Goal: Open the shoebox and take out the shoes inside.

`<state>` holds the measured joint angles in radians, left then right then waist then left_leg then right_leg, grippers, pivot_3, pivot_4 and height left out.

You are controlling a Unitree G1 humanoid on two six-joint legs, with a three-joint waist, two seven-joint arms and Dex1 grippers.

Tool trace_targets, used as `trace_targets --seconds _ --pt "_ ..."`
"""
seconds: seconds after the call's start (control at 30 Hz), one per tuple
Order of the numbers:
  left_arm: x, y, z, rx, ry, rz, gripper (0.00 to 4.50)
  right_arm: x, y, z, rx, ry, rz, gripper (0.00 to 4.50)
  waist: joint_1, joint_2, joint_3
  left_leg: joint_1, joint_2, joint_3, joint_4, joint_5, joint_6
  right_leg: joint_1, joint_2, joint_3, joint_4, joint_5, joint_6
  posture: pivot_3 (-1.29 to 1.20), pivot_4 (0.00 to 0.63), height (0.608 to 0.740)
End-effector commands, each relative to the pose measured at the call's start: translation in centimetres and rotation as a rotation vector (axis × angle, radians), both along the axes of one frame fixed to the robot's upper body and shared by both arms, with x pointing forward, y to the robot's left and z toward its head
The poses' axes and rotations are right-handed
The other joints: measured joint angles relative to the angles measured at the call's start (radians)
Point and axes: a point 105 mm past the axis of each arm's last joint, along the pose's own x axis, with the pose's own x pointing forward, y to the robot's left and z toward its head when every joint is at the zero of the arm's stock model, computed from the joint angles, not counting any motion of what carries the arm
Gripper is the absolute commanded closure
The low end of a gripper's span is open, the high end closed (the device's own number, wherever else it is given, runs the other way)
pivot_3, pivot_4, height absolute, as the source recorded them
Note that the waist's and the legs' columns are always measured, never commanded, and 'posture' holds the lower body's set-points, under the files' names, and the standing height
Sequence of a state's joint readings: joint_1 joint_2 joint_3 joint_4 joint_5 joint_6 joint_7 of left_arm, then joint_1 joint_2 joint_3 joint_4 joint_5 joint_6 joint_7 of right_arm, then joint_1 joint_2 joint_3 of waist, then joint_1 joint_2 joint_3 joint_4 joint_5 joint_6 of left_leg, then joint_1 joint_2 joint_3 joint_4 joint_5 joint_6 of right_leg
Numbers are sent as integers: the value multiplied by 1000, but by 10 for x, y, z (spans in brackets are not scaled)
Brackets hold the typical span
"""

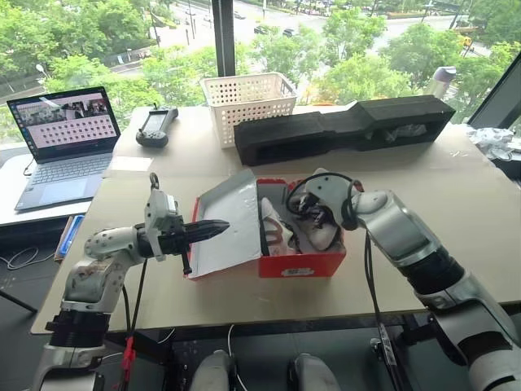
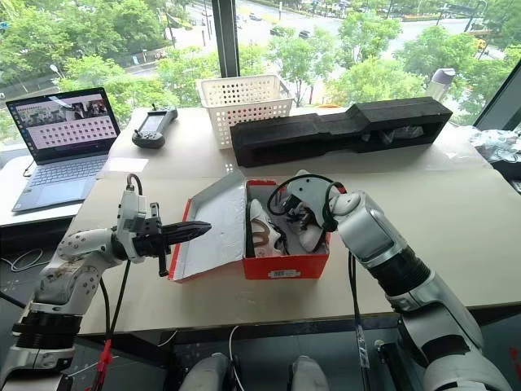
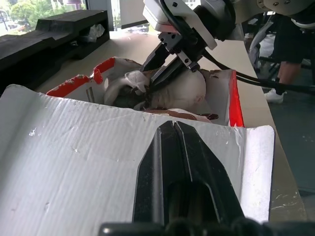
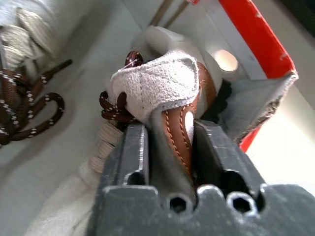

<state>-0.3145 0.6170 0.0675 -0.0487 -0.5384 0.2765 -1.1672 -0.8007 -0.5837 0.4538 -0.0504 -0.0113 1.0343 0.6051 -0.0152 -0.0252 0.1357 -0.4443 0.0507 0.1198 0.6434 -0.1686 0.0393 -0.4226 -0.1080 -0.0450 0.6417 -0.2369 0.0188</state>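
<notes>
Large windows with green trees outside back a beige counter (image 1: 456, 204). Along its far edge stand a white basket (image 1: 248, 104) and a long black foam block (image 1: 342, 126); a laptop (image 1: 65, 142) sits on a lower side surface at the left, with a dark handheld controller (image 1: 156, 126) near it on the counter.

The shoebox (image 1: 303, 264) lies near the counter's front middle, red walls outward, lid swung open to the left with its white inside facing up. The 2 shoes (image 1: 281, 232) lie inside the box, light-coloured with brown laces and brown trim.

The left gripper (image 1: 218, 229) points level toward the right, its jaws closed together with nothing between them. Its tips rest against or just above the white inner face of the open lid; contact cannot be confirmed.

The right gripper (image 4: 170, 132) reaches down into the box from the right side. Its jaws are closed on the upper part of 1 shoe (image 4: 162, 88): the right wrist view shows the pale fabric and brown stitched trim pinched between the 2 fingers. The left wrist view shows the same grip from across the lid, with the shoe inside the box walls. A loose lace (image 4: 24, 105) lies on the white box floor beside the gripped shoe.
</notes>
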Motion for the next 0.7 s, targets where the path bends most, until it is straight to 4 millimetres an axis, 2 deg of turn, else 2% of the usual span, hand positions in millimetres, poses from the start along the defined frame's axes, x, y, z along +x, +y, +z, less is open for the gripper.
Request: trace_targets --seconds 0.03,0.13,0.23,0.47,0.57,0.7 --pt "-3 -3 8 -2 -32 -11 4500 -14 5 -38 7 152 -2 4446 -2 0 0 0 0 0 0 0 0 0 0 -1 0 0 0 0 150 733" --pt "-2 -2 7 1 -27 -8 4500 -12 12 -29 44 128 2 4485 -4 0 0 0 1 0 0 0 0 0 -2 -6 0 0 -1 0 150 733" --pt "-2 -2 6 5 -27 -6 4500 -8 21 -7 126 85 2 4485 -7 0 0 0 1 0 -1 0 0 -1 -2 -6 0 1 -1 0 150 733" --pt "0 -2 5 9 -28 -1 4500 -3 17 43 220 5 -41 4485 -10 4 3 -4 0 1 -2 0 0 -3 -1 -6 0 1 -1 0 150 733" --pt "1 -3 6 7 -31 0 4500 -6 17 54 271 13 -38 4485 -5 4 3 -12 0 1 -2 0 1 -10 -1 -6 1 2 0 0 150 733" --pt "3 -4 8 -16 -51 7 4500 -12 19 59 361 68 -24 4485 1 4 3 -17 -1 2 -2 5 9 -14 0 -6 0 5 6 0 150 733"
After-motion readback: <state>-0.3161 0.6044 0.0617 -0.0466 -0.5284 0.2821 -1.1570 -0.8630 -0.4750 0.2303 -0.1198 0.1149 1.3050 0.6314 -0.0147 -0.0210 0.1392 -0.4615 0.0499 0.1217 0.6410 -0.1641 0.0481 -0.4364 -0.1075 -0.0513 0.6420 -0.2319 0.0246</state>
